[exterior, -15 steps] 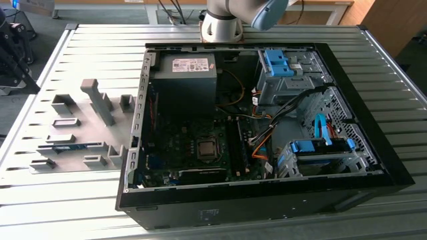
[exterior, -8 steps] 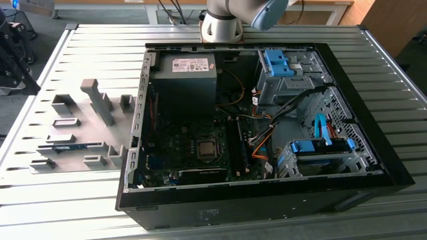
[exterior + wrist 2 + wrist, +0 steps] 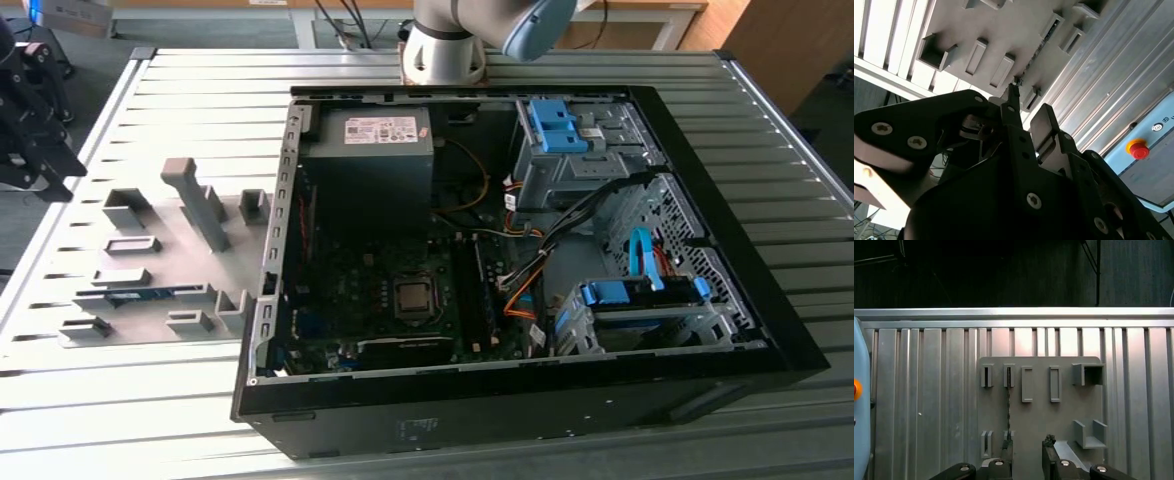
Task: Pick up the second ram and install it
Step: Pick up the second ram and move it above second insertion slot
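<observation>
Ribbed metal table (image 3: pixel 174 80). Open PC case (image 3: pixel 534 415) sits on the side at the exterior view's right, and the arm (image 3: pixel 447 45) stands at the far edge behind it. A grey plate (image 3: pixel 160 225) with grey slot blocks lies flat on the tabletop just beside the case, on the exterior view's left.

Ram (image 3: pixel 140 295): still on the plate, not in the case. It stands on its long edge, with each end in a slot block, close to the plate's near edge and toward the corner at the exterior view's left. In the first wrist view it shows edge-on as a thin dark line (image 3: pixel 1008 410) between two block pairs.

Gripper (image 3: pixel 1026 455): above the plate, facing down, apart from the ram. Fingers (image 3: pixel 1051 460) spread, with nothing between them. In both wrist views one fingertip lines up with the ram's end; the other sits off to the side.

A red stop button (image 3: pixel 1138 149) is at the table's edge.
</observation>
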{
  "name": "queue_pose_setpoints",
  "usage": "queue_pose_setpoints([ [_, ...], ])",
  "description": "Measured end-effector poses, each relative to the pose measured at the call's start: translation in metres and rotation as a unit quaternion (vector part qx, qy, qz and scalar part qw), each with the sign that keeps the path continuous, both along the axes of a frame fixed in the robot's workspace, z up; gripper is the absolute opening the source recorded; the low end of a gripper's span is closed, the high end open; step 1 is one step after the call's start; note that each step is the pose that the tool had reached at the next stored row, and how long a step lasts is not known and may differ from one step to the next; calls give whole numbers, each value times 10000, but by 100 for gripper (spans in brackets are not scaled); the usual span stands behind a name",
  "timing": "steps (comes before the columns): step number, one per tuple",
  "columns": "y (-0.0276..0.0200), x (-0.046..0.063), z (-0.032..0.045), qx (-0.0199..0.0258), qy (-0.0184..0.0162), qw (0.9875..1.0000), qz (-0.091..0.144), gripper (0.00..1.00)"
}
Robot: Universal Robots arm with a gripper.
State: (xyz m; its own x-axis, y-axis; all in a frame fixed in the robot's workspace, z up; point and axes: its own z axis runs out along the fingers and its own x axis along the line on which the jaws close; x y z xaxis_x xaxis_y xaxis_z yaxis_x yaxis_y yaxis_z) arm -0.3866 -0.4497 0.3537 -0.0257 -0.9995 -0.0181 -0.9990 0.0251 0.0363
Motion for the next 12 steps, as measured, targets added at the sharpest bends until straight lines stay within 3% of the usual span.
queue_pose_setpoints([
  [12, -2, -3, -46, 0, 0, 10000, 1, 37],
])
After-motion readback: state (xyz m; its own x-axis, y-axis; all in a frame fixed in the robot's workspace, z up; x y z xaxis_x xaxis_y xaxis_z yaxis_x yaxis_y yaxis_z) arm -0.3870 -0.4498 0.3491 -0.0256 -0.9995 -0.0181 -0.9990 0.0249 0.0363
